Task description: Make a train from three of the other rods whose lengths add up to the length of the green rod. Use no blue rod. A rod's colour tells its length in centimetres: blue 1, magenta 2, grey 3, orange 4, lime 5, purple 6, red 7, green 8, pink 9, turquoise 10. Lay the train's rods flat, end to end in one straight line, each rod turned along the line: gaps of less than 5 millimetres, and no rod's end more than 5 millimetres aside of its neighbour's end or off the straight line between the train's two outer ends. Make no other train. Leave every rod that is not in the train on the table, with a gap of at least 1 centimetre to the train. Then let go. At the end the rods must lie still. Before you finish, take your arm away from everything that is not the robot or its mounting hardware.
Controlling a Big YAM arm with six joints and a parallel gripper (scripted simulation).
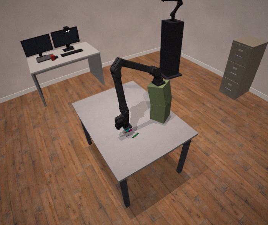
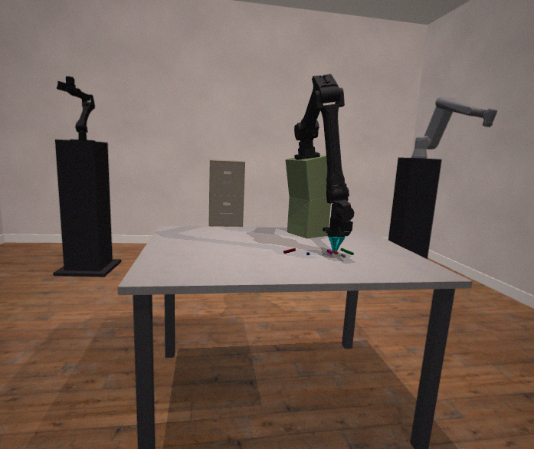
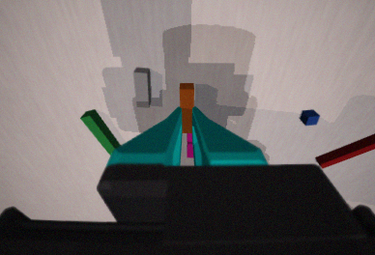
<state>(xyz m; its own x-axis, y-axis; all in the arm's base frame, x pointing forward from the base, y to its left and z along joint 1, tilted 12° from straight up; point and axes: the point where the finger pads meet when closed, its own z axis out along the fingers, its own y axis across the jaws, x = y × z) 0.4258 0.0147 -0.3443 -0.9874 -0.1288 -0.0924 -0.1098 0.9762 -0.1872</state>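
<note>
Above the pale bench (image 1: 153,149) (image 2: 238,270), the gripper (image 1: 127,130) (image 2: 335,251) (image 3: 187,113) pinches the orange rod (image 1: 125,132) (image 2: 335,253) (image 3: 187,99), its fingers nearly closed.

And here's the black arm (image 1: 120,93) (image 2: 333,149), up from its base, bent high at the elbow (image 1: 116,67) (image 2: 327,90), its forearm dropping steeply toward the table (image 1: 138,154) (image 2: 257,273)! The wrist (image 1: 122,121) (image 2: 342,217) sits low, the tool (image 1: 127,130) (image 2: 335,250) (image 3: 187,113) pointing down, tips close above the table or at it, can't tell which! Two teal fingers taper inward, closed on an orange rod (image 3: 187,99), only a narrow gap between them!
</note>
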